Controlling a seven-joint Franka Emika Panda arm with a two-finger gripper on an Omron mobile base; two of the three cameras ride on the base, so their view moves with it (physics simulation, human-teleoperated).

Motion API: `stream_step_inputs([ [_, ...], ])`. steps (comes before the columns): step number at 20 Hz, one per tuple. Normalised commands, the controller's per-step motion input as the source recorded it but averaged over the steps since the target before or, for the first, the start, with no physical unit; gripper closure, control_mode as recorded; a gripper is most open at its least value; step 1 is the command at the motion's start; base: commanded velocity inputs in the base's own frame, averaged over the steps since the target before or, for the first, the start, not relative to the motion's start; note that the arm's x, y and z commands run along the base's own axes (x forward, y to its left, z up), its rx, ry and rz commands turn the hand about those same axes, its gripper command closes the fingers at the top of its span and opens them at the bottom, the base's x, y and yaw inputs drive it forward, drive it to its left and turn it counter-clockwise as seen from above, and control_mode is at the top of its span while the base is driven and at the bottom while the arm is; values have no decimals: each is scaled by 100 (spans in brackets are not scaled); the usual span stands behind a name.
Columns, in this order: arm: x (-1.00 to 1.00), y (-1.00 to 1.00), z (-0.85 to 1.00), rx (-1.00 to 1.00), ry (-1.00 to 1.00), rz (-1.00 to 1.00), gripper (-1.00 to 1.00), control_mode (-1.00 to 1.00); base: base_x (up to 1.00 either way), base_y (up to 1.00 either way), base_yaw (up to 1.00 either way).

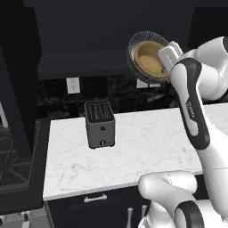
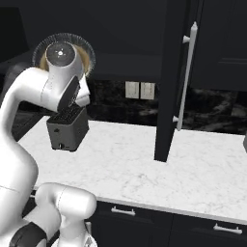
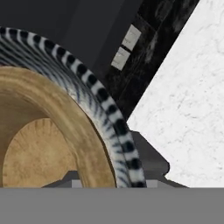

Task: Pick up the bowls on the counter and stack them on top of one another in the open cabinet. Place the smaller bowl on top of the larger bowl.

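Nested bowls (image 1: 148, 58), two, in tool (image 1: 167, 57)

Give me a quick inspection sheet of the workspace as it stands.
Surface: white marble counter, one appliance on it.
Job's things: big dark striped-rim bowl lifted and tipped on edge in front of the dark upper cabinet; small brown bowl nested inside it.
Clutter: dark toaster on the counter.
Gripper: gripper at the bowls' rim, jaws closed on it.
Cables: nothing seen.
Surroundings: wall sockets, lower drawers.
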Motion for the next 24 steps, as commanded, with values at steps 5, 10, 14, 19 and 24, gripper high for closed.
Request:
stream_step_inputs([
  [5,78,0,35,0,1,-19,100,-100,0,0,0],
  [10,35,0,-17,-3,2,0,100,-100,0,0,0],
  [14,87,0,0,0,0,0,100,-100,0,0,0],
  [19,99,0,0,0,0,0,100,-100,0,0,0],
  [24,66,0,0,0,0,0,-100,-100,0,0,0],
])
